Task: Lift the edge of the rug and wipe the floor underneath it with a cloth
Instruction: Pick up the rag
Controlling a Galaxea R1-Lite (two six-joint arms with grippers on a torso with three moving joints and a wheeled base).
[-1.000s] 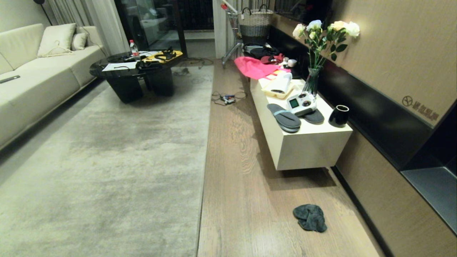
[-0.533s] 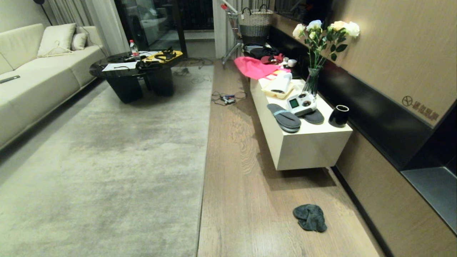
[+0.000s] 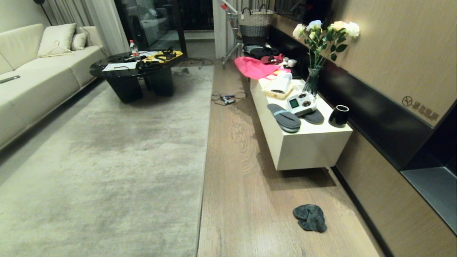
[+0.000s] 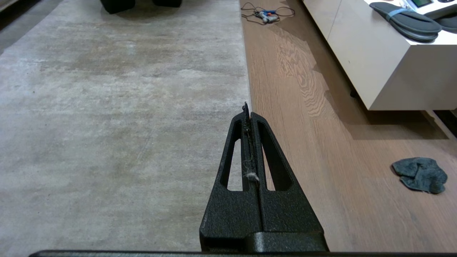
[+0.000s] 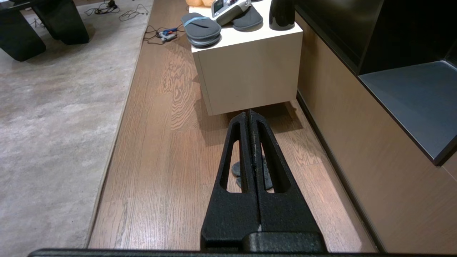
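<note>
The large pale grey-beige rug [image 3: 117, 150] lies flat on the left of the wood-plank floor [image 3: 235, 171]; its long edge runs down the middle of the head view. The dark grey-teal cloth [image 3: 310, 217] lies crumpled on the bare floor near the right wall, also showing as the cloth [image 4: 419, 175] in the left wrist view. My left gripper [image 4: 247, 110] is shut and empty, held high above the rug [image 4: 117, 107] edge. My right gripper [image 5: 249, 115] is shut and empty above the floor [image 5: 160, 150], and the cloth [image 5: 237, 169] peeks out from behind its fingers. Neither arm shows in the head view.
A low cream cabinet [image 3: 303, 146] stands along the right wall, carrying grey slippers [image 3: 284, 117], a controller, a black cup [image 3: 338, 115], a flower vase and pink fabric [image 3: 254, 67]. Cables [image 3: 227, 97] lie on the floor beyond. A black coffee table [image 3: 135, 73] stands on the rug, a sofa [image 3: 35, 78] at left.
</note>
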